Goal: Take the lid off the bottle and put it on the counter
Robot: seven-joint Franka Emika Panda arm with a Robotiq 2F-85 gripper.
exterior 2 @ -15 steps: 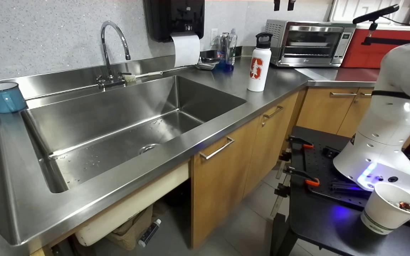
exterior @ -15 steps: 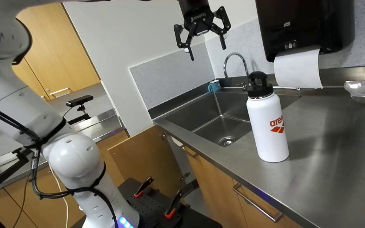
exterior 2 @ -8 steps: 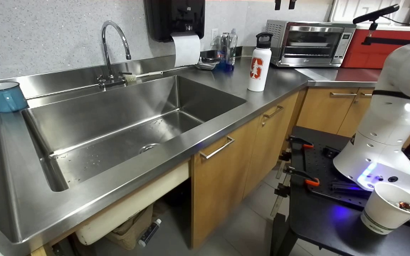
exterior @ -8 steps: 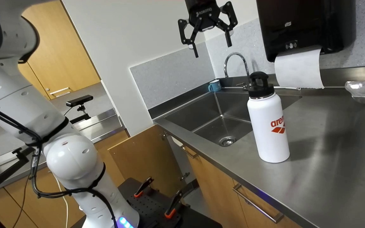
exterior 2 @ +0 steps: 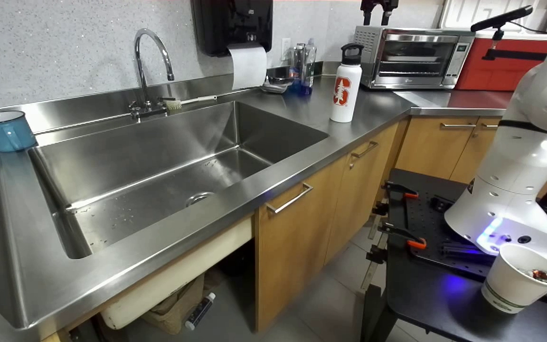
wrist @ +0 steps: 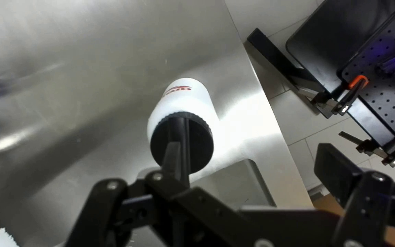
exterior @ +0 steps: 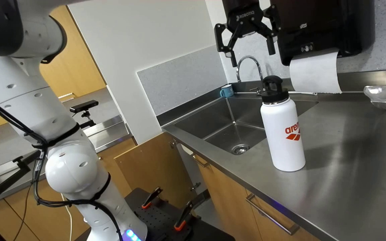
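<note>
Bottle [exterior: 283, 137] upright on counter [exterior: 340, 190] beside sink [exterior: 206, 118], lid [exterior: 275, 97] on.
Long axis vertical, lid end pointing up; gripper [exterior: 253, 59] higher, apart from lid, jaws spread wide, gap between them.

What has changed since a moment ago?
The open end effector has moved right in an exterior view, closer to the bottle. Nothing was gripped or let go. The bottle stayed upright on the counter, lid still on. The mug stayed put too.
</note>
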